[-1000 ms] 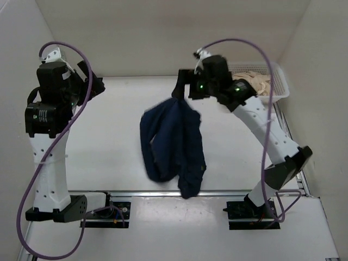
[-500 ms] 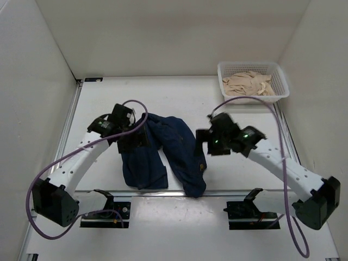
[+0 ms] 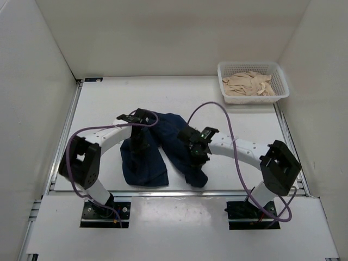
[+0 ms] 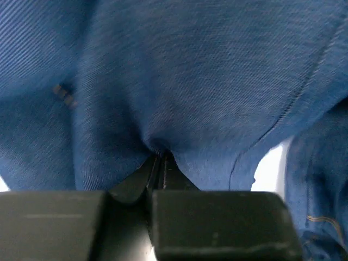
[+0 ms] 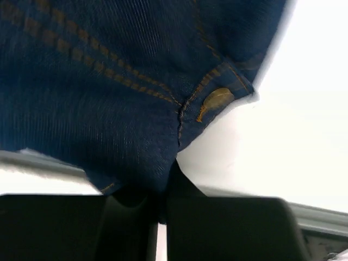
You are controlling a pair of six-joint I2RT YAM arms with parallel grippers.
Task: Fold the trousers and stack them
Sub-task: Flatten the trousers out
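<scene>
The trousers (image 3: 163, 147) are dark navy jeans lying crumpled in the middle of the table, legs trailing toward the near edge. My left gripper (image 3: 139, 140) sits on their left part and is shut on a pinch of blue cloth; the fabric (image 4: 185, 81) gathers into the closed fingertips. My right gripper (image 3: 197, 152) is down on their right part, shut on the denim (image 5: 109, 98) beside an orange-stitched seam and a brass button (image 5: 217, 99).
A white mesh basket (image 3: 278, 81) holding beige cloth stands at the back right. White walls close in the left, back and right. The metal rail (image 3: 228, 191) of the table's near edge runs just beyond the trouser legs.
Both arms came down from high positions onto the trousers. Both grippers went from open to shut on the cloth. The trousers dropped and now lie bunched on the table.
</scene>
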